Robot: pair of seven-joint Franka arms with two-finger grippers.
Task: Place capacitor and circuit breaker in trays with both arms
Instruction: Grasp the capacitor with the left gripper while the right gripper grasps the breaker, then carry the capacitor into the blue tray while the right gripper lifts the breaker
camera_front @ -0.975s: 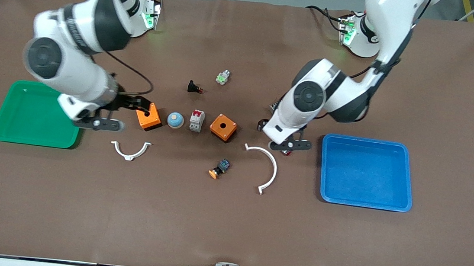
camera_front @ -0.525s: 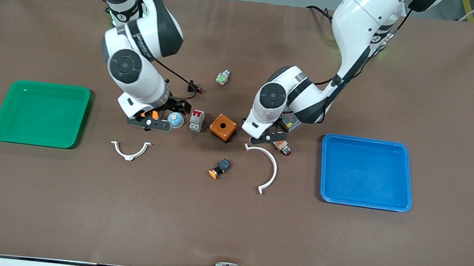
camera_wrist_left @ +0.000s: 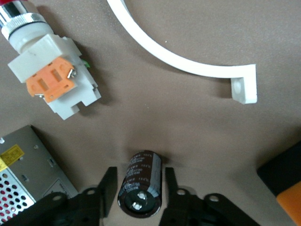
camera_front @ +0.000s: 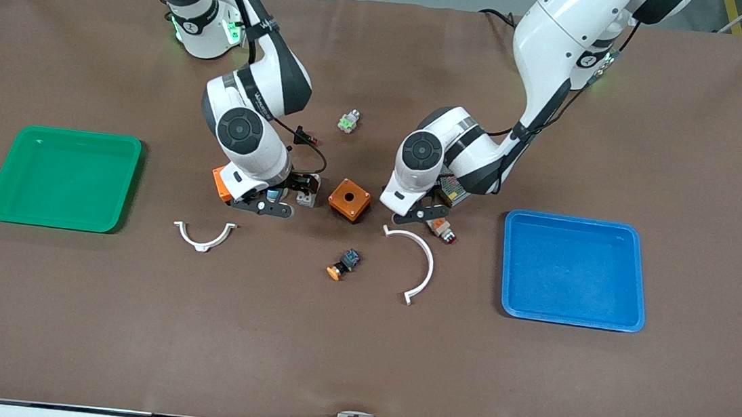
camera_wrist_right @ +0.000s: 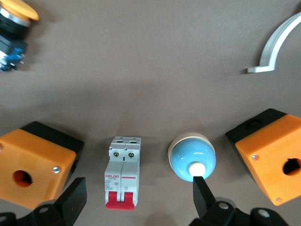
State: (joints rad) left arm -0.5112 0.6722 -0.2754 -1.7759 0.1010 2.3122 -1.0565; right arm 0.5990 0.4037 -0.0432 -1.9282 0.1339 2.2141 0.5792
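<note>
The capacitor (camera_wrist_left: 141, 181), a small black cylinder, lies on its side on the mat between the fingers of my open left gripper (camera_wrist_left: 138, 188), with a gap on each side. In the front view the left gripper (camera_front: 410, 211) hides it. The circuit breaker (camera_wrist_right: 122, 170), white-grey with red levers, lies between the wide-open fingers of my right gripper (camera_wrist_right: 138, 195). One right fingertip (camera_wrist_right: 201, 188) overlaps a blue dome button (camera_wrist_right: 192, 157). In the front view the right gripper (camera_front: 284, 192) is low over the breaker (camera_front: 307, 192).
Orange boxes (camera_front: 349, 199) (camera_front: 220, 181) flank the breaker. A white-and-orange push button (camera_front: 440, 227) and a metal box (camera_front: 452, 188) lie by the left gripper. There are also white arcs (camera_front: 421, 262) (camera_front: 203, 237), an orange-capped button (camera_front: 342, 264), a green tray (camera_front: 64, 179) and a blue tray (camera_front: 573, 269).
The right arm swung from beside the green tray to over the circuit breaker. The left arm shifted slightly toward the table's middle and settled around the capacitor.
</note>
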